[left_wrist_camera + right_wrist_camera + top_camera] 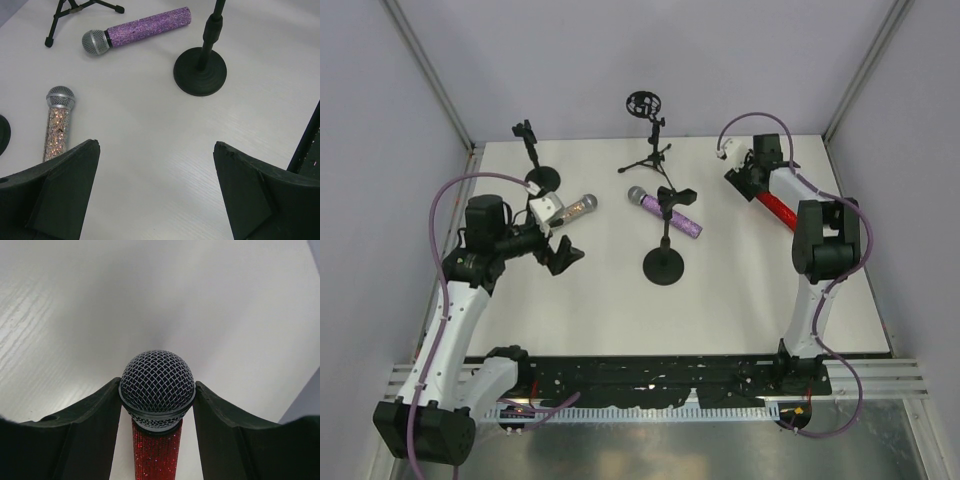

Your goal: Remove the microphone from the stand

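so, right gripper (157, 388) tight on red mic (778, 208) nr table (750, 300) edge; left gripper (156, 145) wide apart over bare top

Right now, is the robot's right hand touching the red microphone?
Touching. The right wrist view shows the right gripper pressing against both sides of the red microphone, with no gap at its mesh head.

The red glitter microphone (775, 208), grey mesh head, is off its stand and clamped between the right gripper (157, 385) fingers at the table's far right, lying diagonally. Black round-base stand (663, 266) stands upright mid-table, well apart from it.
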